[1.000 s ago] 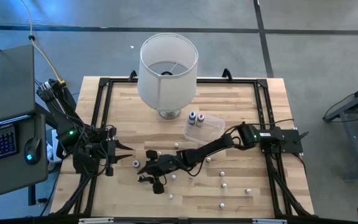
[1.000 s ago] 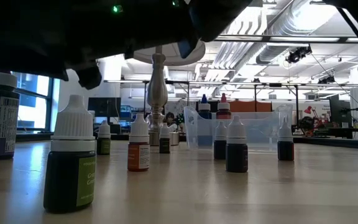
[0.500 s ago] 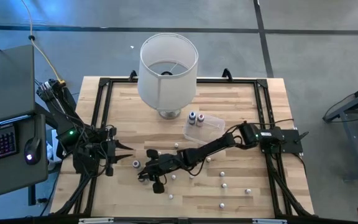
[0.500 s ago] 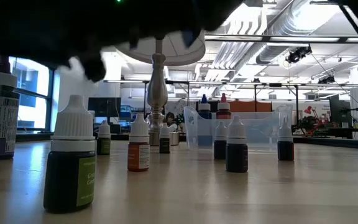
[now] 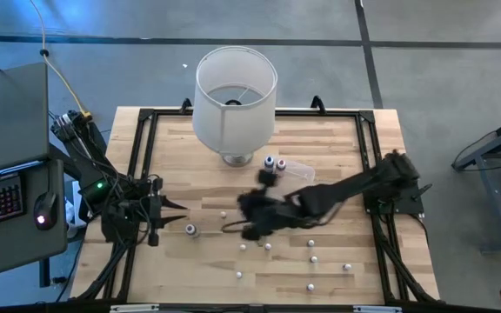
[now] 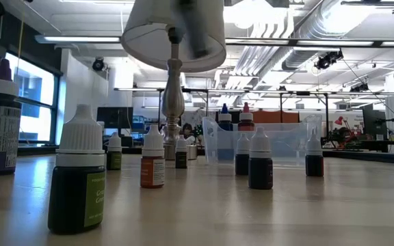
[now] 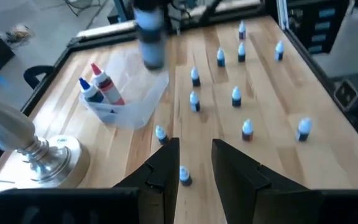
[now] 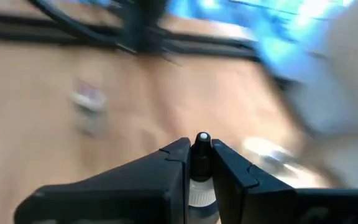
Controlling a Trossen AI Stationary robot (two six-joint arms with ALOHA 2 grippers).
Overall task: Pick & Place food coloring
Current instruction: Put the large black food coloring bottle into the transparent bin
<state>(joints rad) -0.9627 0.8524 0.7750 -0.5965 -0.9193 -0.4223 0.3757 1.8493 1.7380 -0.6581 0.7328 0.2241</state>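
Nearest in the low view, a small dark-green bottle with a white ribbed cap (image 6: 78, 179) stands on the pale wooden table (image 6: 252, 212), with an orange-labelled bottle (image 6: 152, 164) behind it and several dark white-capped bottles (image 6: 260, 162) further back. Beyond those sits the clear plastic tub (image 6: 279, 143), and 2 bottles with a blue and a red tip (image 6: 234, 117) stand upright inside it. Behind and above rises the silver stem of the big white lampshade (image 6: 175, 31). From above, the right hand (image 5: 262, 202) is over the middle of the table, just beside the tub, and its wrist view shows its 2 dark fingers (image 8: 173, 163) clamped on a white-capped food coloring bottle (image 8: 201, 171) held upright between them. The left hand (image 5: 177, 216) waits near the table's left edge, its fingers (image 7: 163, 171) standing apart with nothing between them. More tiny bottles (image 5: 313, 258) lie scattered across the near half of the table.
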